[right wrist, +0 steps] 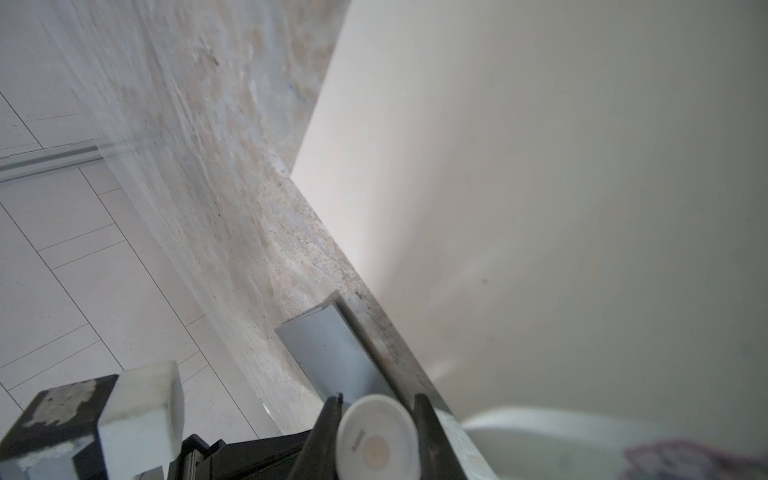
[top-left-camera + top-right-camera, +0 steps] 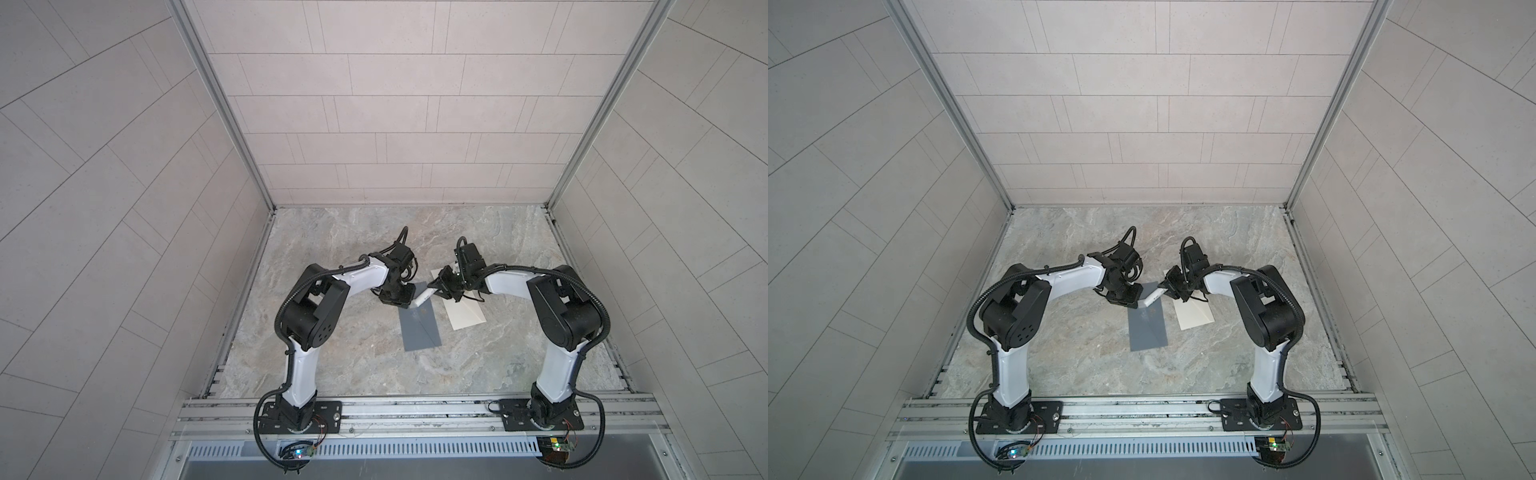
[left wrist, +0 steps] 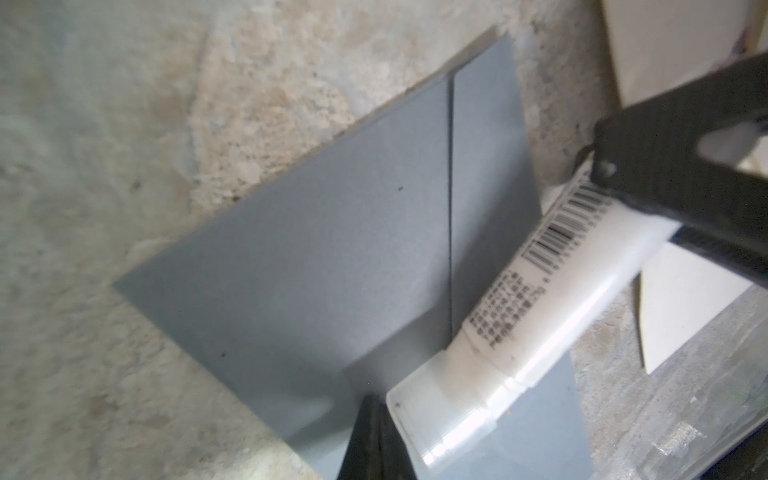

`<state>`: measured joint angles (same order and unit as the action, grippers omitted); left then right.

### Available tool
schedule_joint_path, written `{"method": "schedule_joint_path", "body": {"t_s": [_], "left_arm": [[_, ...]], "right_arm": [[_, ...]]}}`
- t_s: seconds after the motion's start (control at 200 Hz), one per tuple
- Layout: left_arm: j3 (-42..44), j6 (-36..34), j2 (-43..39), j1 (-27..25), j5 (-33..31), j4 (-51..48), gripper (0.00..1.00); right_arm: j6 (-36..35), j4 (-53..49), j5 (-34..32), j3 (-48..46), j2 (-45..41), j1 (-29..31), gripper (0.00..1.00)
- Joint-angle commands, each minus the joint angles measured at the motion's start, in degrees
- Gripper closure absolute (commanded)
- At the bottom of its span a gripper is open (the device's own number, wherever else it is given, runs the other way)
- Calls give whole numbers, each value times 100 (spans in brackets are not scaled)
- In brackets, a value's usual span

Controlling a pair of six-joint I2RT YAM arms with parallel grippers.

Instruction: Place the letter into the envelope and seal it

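Two claws: right claw (image 2: 435, 291) clamped on the glue stick (image 3: 552, 291), left claw (image 3: 376, 440) pinched together beside its cap (image 3: 440, 419), over the grey paper (image 2: 419, 332) at frame centre, cream paper (image 2: 463, 316) just to its right (which is the envelope, unclear); you likely uncap next, so grip squarely and pull straight.

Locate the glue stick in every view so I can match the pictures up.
Both top views: glue stick mid-table, slanting, cap end over the grey paper.
Left wrist: stick lies across the grey paper's edge, barcode showing, right gripper clamping its other end.
Right wrist: seen end-on, a white disc between the gripper's fingers.
Shared landmark: the grey paper, visible in all four.
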<state>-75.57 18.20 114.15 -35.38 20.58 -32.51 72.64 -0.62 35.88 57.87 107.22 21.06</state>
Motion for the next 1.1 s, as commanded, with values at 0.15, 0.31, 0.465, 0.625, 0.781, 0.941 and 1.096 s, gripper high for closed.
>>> {"method": "schedule_joint_path", "body": {"t_s": [0.15, 0.31, 0.465, 0.625, 0.781, 0.941, 1.096], "left_arm": [[197, -44, 327, -134, 221, 34, 100], [212, -52, 335, -128, 219, 19, 100], [218, -60, 336, -135, 232, 26, 100], [194, -79, 347, -136, 271, 26, 100], [200, -80, 339, -147, 254, 17, 100], [184, -97, 335, -168, 262, 8, 100], [176, -110, 340, -173, 293, 8, 100]], "right_arm": [[499, -127, -261, -212, -69, 135, 100], [726, -188, -337, -307, -200, 152, 100], [946, -234, -413, -324, -280, 255, 100], [1178, -184, -485, -338, -315, 347, 100], [1412, -157, -597, -416, -460, 357, 100], [1548, -302, -755, -449, -636, 359, 100], [1694, -307, -819, -495, -711, 366, 100]]}}
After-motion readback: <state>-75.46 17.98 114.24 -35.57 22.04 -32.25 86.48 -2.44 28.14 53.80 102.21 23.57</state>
